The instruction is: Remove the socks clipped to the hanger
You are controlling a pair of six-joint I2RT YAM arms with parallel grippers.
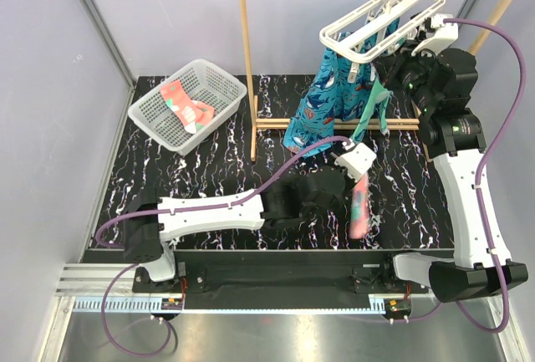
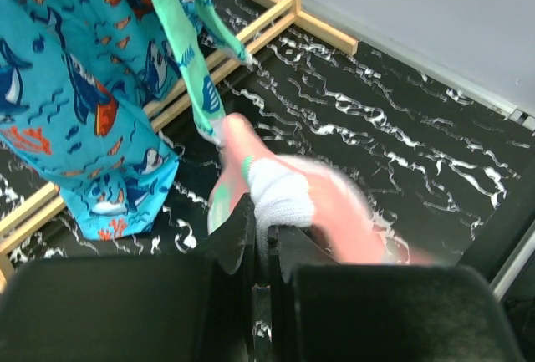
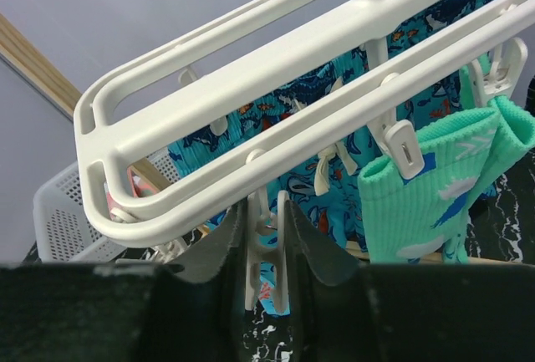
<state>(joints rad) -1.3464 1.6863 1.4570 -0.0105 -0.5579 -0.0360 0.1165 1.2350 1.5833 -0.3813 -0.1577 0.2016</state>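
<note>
Pink sock (image 2: 334,211) is held in the shut left tool (image 2: 264,230), away from the hanger (image 3: 276,69). One clip (image 3: 267,257) is flanked narrowly by the right tool (image 3: 263,220); grip cannot be told. Green sock (image 3: 435,186) is clipped beside it.

On the worktop (image 1: 209,170) the basket (image 1: 150,115) sits far left with one sock (image 1: 185,104) in it, the rack (image 1: 247,61) stands behind centre, the hanger (image 1: 380,19) hangs from its rail at right with the cloth (image 1: 322,103) and a clipped sock (image 1: 374,107) below, and a third sock (image 1: 360,207) hangs from the left gripper (image 1: 362,175) in front.
</note>
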